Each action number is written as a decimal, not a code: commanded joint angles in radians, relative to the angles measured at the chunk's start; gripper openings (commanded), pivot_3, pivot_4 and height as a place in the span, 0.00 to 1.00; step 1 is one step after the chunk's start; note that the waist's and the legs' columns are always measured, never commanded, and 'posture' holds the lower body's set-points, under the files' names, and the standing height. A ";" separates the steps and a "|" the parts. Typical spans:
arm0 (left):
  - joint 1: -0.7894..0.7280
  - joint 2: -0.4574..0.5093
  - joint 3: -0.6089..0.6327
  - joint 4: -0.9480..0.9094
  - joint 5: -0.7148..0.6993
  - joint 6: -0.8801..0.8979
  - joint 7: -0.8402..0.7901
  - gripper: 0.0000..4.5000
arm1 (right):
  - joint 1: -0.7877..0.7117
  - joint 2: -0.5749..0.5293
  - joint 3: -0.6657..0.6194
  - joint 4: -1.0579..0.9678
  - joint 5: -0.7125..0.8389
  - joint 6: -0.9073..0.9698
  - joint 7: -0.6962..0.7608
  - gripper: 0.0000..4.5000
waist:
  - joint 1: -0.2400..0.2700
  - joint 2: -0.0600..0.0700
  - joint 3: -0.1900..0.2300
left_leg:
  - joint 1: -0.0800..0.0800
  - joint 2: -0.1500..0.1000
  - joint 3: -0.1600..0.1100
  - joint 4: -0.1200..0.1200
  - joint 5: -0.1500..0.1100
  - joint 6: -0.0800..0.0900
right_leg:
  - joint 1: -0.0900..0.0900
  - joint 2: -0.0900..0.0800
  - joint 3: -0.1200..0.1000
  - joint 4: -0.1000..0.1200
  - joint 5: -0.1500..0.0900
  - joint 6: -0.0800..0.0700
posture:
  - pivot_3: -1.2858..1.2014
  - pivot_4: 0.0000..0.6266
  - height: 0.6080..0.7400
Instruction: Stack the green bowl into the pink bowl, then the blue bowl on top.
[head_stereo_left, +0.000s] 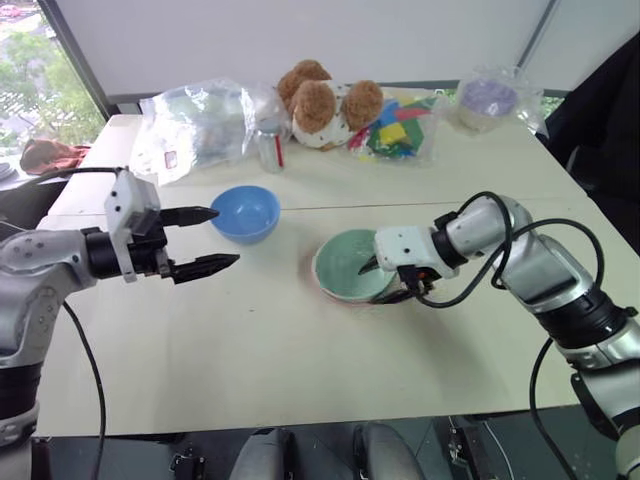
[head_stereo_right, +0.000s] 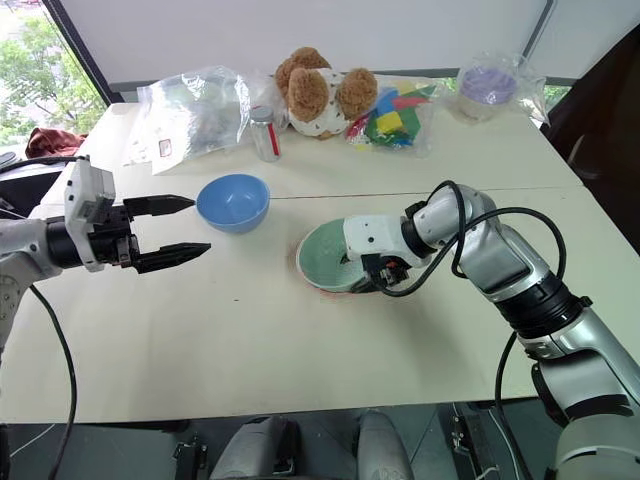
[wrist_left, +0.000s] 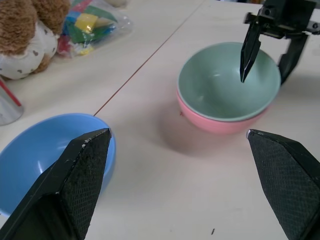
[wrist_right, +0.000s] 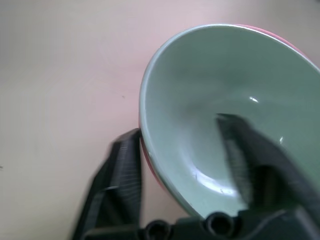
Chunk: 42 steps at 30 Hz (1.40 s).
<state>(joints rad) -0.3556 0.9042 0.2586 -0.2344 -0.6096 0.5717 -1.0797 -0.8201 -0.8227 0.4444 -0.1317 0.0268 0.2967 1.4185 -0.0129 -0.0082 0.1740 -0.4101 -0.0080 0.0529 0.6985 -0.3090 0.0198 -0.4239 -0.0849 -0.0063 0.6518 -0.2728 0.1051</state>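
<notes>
The green bowl (head_stereo_left: 345, 262) sits nested inside the pink bowl (wrist_left: 215, 122), a little right of the table's middle. My right gripper (head_stereo_left: 378, 282) is open and straddles the near right rim of the stacked pair, one finger (wrist_right: 240, 145) inside the green bowl and the other (wrist_right: 125, 170) outside the pink wall. The blue bowl (head_stereo_left: 245, 212) stands upright and empty on the table to the left of the pair. My left gripper (head_stereo_left: 226, 237) is open just left of the blue bowl, pointing toward it, with nothing between its fingers.
Along the back of the table stand a teddy bear (head_stereo_left: 325, 100), a crumpled clear plastic bag (head_stereo_left: 195, 125), a small bottle (head_stereo_left: 270, 150), a bag of coloured blocks (head_stereo_left: 400, 130) and a purple bowl in clear plastic (head_stereo_left: 487, 98). The table's near half is bare.
</notes>
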 joint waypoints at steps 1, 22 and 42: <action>-0.017 0.021 -0.010 0.019 0.067 -0.064 0.021 1.00 | -0.057 0.017 -0.102 -0.062 0.081 0.088 -0.010 0.99 | 0.000 0.000 0.000 | 0.000 0.000 0.000 0.000 0.000 0.000 | 0.000 0.000 0.000 0.000 0.000 0.000 | 0.52 0.24 1.00; -0.514 -0.172 -0.451 0.953 0.613 -0.684 -0.062 1.00 | 0.065 -0.059 -0.621 -0.377 0.586 0.669 -0.316 0.99 | 0.003 -0.001 0.000 | 0.000 0.000 0.001 0.000 -0.001 0.002 | -0.001 0.002 -0.002 0.001 0.000 0.000 | 0.52 0.24 1.00; -0.788 -0.334 -0.468 1.080 0.591 -0.885 -0.414 0.01 | 0.205 -0.197 -0.728 -0.400 0.676 0.658 -0.458 1.00 | 0.011 -0.002 0.000 | -0.002 0.000 0.001 0.001 -0.003 0.006 | -0.001 0.002 -0.002 0.001 0.000 0.000 | 0.52 0.24 1.00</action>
<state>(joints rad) -1.0795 0.5797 -0.2482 0.9384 0.0585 -0.3359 -1.4297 -0.6113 -1.0039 -0.2445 -0.5324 0.6935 0.9751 0.9665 -0.0023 -0.0106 0.1739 -0.4125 -0.0084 0.0533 0.7000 -0.3122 0.0256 -0.4247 -0.0830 -0.0084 0.6521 -0.2727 0.1054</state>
